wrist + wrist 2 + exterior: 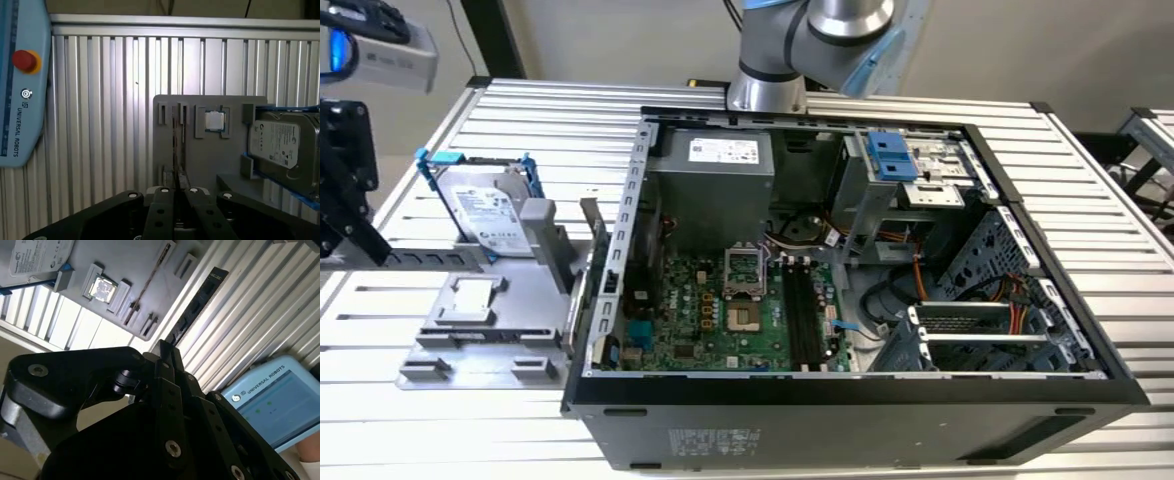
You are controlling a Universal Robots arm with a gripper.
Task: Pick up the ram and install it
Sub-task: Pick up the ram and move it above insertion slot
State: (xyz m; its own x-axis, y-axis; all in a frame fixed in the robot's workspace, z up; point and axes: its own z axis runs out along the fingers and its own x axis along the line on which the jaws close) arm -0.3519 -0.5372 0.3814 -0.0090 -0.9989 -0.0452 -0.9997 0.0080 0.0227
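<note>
Overall, a ribbed metal table [1107, 200] carries an open computer case [854, 420], with the arm [774, 60] rising behind the case in the exterior view. A grey tray [480, 345] sits on the table just beside the case, on the exterior view's left. The far end of this tray holds a hard drive [487, 210] in a blue bracket. A blue control pendant [22, 100] is in view, well apart from the tray. In both wrist views the claw [175, 192] is high above the tray, and its fingers [162, 210] are pressed together on the ram [196, 302]. In the second wrist view the ram is a dark stick with a row of rectangular chips, projecting outward from the fingertips. In the first wrist view the ram appears edge-on, as a thin line running from the fingertips across the tray below. The ram is clear of the tray and touches the claw alone. Long black slots [803, 320] lie on the board inside the case. A small square chip [215, 120] rests in the tray between the hard drive and the line of the ram.
</note>
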